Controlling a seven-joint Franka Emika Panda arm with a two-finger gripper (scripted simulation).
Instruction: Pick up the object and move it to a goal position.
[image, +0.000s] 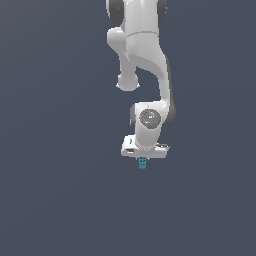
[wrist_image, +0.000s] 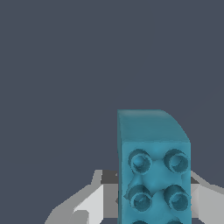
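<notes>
In the exterior view, a plain dark grey-blue surface (image: 55, 200) fills the exterior view's left and carries nothing that can be made out. Moving toward the middle, the white Panda arm (image: 142, 55) comes down from the top edge, bends at a rounded elbow and ends in a round wrist joint over a wide white hand block. The gripper (image: 142, 160) points straight down under that block. Just beneath it the small teal-blue brick (image: 142, 163) peeks out, much narrower than the block and directly under its middle. From this view it cannot be told whether the brick rests on the surface or hangs a little above it.

In the wrist view, a white finger (wrist_image: 89, 203) with a grey inner face shows on one side of the brick (wrist_image: 153, 175), and the edge of the other finger shows close against the brick's opposite side. The brick stands between them, with its studded face turned to the camera, two studs across in rows. The fingers appear clenched on the brick, grasping it by its long sides. Beyond the brick, only the flat grey-blue ground shows.
</notes>
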